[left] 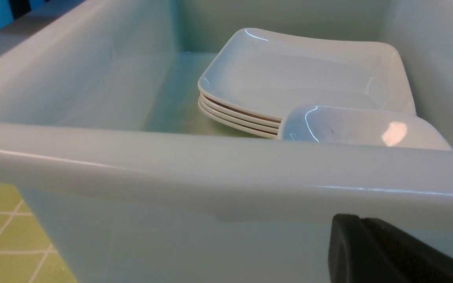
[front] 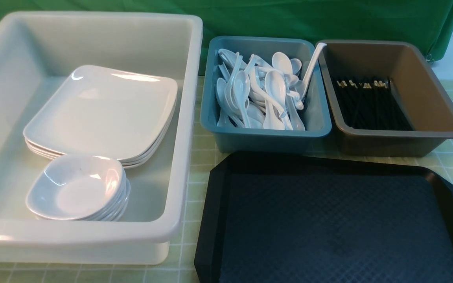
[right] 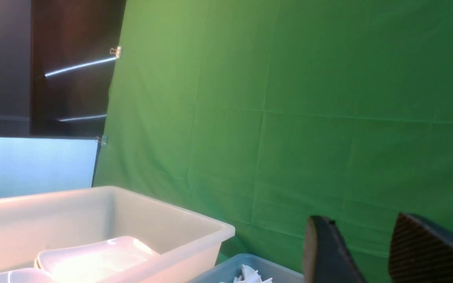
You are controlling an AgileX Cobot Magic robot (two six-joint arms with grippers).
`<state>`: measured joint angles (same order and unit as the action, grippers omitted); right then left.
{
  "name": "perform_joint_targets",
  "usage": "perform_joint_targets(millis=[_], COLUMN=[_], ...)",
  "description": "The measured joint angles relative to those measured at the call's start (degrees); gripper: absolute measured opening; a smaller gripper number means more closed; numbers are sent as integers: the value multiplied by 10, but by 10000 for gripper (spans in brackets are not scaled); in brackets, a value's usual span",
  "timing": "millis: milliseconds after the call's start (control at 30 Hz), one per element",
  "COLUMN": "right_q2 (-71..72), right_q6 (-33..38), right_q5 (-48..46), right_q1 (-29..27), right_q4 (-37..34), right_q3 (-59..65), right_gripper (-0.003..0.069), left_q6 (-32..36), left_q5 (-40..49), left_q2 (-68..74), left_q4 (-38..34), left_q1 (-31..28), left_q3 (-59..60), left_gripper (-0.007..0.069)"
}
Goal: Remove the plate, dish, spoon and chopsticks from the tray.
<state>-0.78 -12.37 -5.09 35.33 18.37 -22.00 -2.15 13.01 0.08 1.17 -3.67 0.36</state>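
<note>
While glossy square plates (front: 100,110) are stacked in the white tub (front: 187,118), the diamond-textured black tray (front: 328,220) is seen bare at the desk's near edge; left end effector (left: 387,251) is closed, right end effector (right: 376,251) parted, empty.

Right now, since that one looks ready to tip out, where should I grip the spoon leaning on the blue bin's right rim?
Take the leaning spoon by its handle, coming from above. The handle sticks up over the rim of the blue bin with open air around it, while its bowl end lies down among the other spoons, so a grip there would probably be crowded.
</note>
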Motion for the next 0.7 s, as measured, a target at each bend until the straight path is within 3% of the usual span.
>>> perform_joint_targets(millis=[167,300,367,600,700], right_q2=[0,0,0,0,0], right_q6=[5,113,137,173,229], right_q5=[7,8,8,-32,-80], right_q1=[0,0,0,-1,-54], right_q4=[-55,-167,-187,-202,-202], right_q3=[0,0,0,0,9], right_gripper=[242,242,242,242,242], left_q6=[0,0,0,0,0], left_q5=[-1,-1,-1,-1,-1], left_q2=[0,0,0,0,0], left_q4=[0,0,0,0,0], left_q1=[0,0,0,0,0], left_q3=[0,0,0,0,0], left_gripper=[0,0,0,6,11])
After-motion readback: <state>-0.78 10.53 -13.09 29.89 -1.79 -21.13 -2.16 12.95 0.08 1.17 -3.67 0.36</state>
